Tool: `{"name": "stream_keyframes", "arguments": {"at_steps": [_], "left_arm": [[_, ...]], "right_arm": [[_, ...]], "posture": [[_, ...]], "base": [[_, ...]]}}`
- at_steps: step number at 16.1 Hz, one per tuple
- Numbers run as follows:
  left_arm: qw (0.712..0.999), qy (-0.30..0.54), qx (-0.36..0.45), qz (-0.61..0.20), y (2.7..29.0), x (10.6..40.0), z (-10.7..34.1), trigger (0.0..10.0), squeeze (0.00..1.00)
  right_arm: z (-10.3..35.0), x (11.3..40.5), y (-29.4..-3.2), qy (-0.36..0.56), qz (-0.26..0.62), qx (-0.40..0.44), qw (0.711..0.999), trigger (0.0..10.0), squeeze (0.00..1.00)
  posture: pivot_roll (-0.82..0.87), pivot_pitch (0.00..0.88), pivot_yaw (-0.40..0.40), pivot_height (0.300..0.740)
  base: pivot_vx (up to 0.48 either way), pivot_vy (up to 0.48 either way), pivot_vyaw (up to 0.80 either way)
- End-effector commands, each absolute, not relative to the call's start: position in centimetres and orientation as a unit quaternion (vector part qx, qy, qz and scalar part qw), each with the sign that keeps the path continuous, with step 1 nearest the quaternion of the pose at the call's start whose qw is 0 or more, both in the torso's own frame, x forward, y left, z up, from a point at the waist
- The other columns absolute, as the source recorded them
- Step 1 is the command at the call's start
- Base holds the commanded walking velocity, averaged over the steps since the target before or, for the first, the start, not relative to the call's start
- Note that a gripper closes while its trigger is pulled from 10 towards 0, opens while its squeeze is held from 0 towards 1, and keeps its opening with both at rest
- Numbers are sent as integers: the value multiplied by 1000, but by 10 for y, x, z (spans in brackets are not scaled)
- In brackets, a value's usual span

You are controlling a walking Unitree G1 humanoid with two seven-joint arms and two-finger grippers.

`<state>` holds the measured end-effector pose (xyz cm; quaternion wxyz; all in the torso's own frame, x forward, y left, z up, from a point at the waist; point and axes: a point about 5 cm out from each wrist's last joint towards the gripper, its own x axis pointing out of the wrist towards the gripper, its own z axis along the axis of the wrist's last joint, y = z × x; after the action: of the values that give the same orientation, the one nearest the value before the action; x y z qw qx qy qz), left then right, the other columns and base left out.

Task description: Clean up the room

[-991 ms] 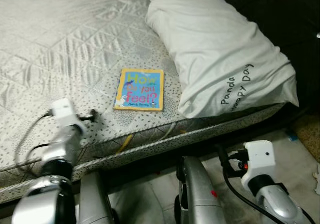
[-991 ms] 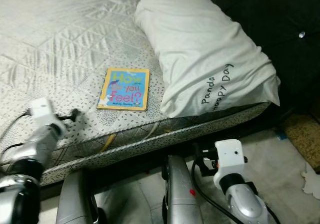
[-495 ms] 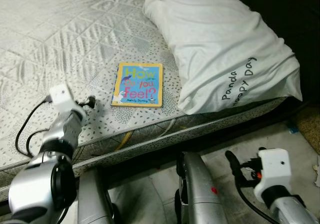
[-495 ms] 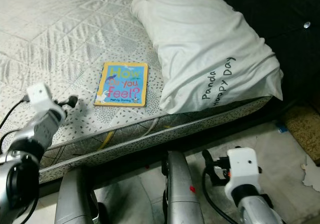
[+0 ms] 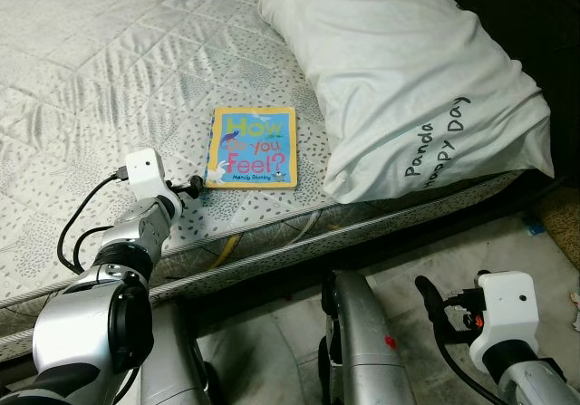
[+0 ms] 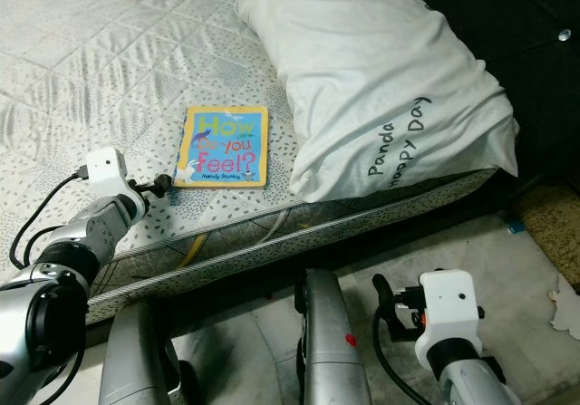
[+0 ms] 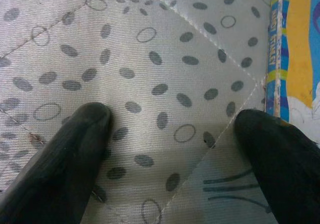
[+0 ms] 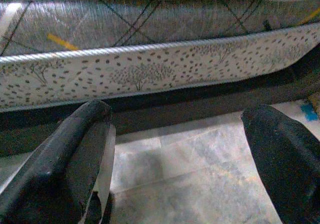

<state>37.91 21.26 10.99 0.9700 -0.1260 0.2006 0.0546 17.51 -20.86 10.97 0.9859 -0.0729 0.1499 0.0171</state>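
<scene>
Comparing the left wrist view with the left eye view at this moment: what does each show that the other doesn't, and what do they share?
The left wrist view alone shows the left claw's fingertips spread apart, resting against the dotted mattress cover.

The left eye view alone shows the white pillow printed "Panda Happy Day" lying right of the book, the mattress's front edge, the floor below, and the right claw held low beside the bed.

Both show the quilted mattress and the "How Do You Feel?" book: whole from the head, just its edge beside one fingertip from the wrist.
</scene>
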Motion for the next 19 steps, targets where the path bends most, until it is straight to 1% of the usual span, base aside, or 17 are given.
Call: {"name": "stream_keyframes", "arguments": {"at_steps": [1,3,5,7,9,10,16,19], "left_arm": [[960,244,-123,55,212,370,92,10000,0],[959,247,-129,58,213,369,91,10000,0],[961,247,-121,39,208,372,94,10000,0],[962,243,-121,-2,187,379,101,10000,0],[963,242,-117,-12,181,380,103,10000,0],[963,241,-117,-25,173,382,105,10000,0],[960,243,-113,-79,147,385,108,10000,0],[959,245,-110,-95,139,385,109,10000,0]], "right_arm": [[111,171,-212,155,15,-76,985,10000,0],[112,170,-211,156,14,-76,985,10000,0],[112,170,-212,156,12,-76,985,10000,0],[113,171,-212,153,9,-77,985,10000,0],[113,172,-212,152,9,-77,985,10000,0],[113,172,-212,151,7,-76,986,10000,0],[112,174,-210,148,6,-74,986,10000,0],[111,176,-209,147,7,-73,986,10000,0]], "posture": [[-311,280,-10,530],[-313,281,-7,530],[-313,281,-7,530],[-314,281,-5,530],[-314,281,-4,530],[-313,281,-3,530],[-302,280,0,530],[-302,278,3,530]], "base": [[0,0,0],[0,0,0],[0,0,0],[0,0,0],[0,0,0],[0,0,0],[0,0,0],[0,0,0]]}}
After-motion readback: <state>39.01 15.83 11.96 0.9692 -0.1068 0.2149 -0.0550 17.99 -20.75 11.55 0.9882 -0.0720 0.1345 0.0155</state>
